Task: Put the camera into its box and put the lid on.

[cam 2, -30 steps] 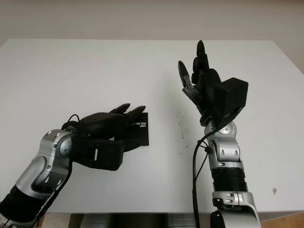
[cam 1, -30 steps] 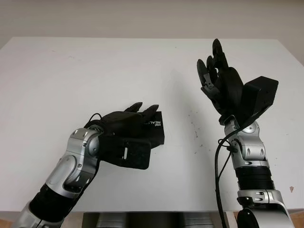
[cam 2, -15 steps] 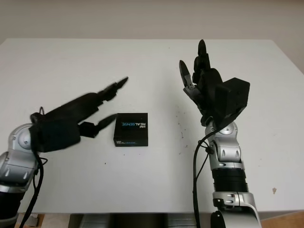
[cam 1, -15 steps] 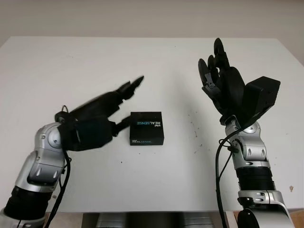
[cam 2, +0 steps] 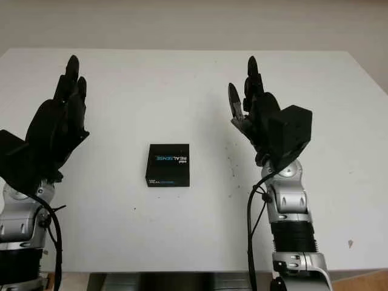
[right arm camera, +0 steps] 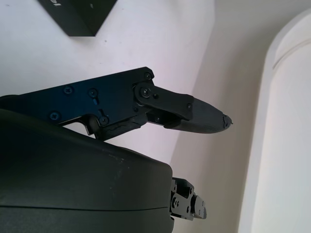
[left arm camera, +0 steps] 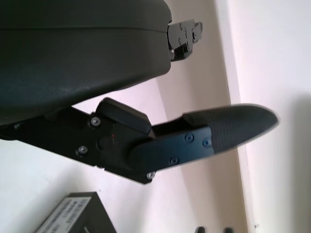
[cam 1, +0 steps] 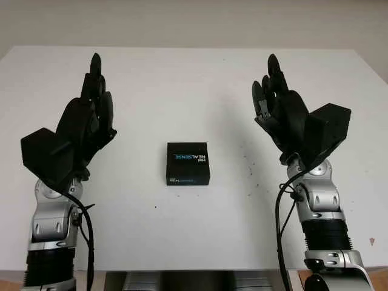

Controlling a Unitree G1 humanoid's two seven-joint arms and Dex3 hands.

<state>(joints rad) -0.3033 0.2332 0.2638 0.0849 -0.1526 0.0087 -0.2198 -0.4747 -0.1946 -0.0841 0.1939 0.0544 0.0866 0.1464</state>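
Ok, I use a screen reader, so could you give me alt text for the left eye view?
A closed black box lies at the middle of a white table. The left hand and right hand are raised on either side of it, both open and holding nothing.

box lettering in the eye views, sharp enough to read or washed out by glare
Left eye view: lettering on the box is sharp, REALSENSE readable upside down, no glare. Left wrist view: the box corner is soft and its print unreadable, the left hand crisp.
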